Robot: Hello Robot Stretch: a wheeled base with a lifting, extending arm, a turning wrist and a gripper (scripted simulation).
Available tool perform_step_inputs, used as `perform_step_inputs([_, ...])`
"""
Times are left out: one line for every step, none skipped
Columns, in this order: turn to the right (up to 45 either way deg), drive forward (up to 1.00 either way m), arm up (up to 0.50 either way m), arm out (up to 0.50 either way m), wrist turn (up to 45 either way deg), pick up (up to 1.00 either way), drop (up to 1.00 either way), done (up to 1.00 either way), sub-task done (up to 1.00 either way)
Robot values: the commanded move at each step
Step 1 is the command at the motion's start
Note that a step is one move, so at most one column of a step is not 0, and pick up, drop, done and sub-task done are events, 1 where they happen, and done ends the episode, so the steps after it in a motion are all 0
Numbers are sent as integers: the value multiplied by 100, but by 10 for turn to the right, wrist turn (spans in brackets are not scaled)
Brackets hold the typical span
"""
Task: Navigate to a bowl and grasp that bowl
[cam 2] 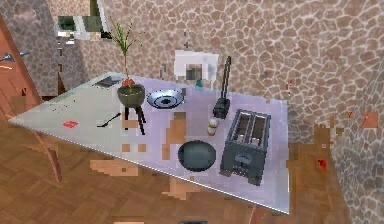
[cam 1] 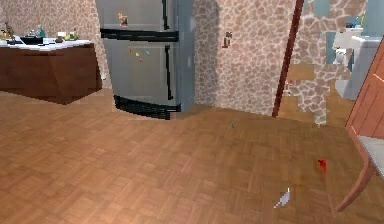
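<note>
In the forward view the fridge point(cam 1: 145, 55) stands at 12 o'clock, with a brown cabinet point(cam 1: 45, 68) at 10 o'clock, so the robot's front does not look toward the task's thing. In the arm side view the grey counter point(cam 2: 85, 112) lies across the middle. I judge that the robot is placed with its reaching side toward the counter so that the arm can go out over it. On the counter the toaster point(cam 2: 246, 142) stands at 3 o'clock, near the front edge. The plant point(cam 2: 130, 92) is at 10 o'clock. The bowl point(cam 2: 165, 99), silver and round, rests upright just beside the plant, at 3 o'clock of it, near the back edge of the counter. A dark dish point(cam 2: 197, 156) lies at 5 o'clock of the bowl, and two small shakers point(cam 2: 213, 125) stand at 4 o'clock of it. A reach for the bowl probably must pass over or beside these. The state of the gripper I cannot tell from these pictures, nor how the bowl lies relative to it.
</note>
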Motion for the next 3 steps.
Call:
perform_step_inputs([0, 0, 0, 34, 0, 0, 0, 0, 0])
perform_step_inputs([0, 0, 0, 0, 450, 0, 0, 0, 0])
perform_step_inputs([0, 0, 0, 0, 450, 0, 0, 0, 0])
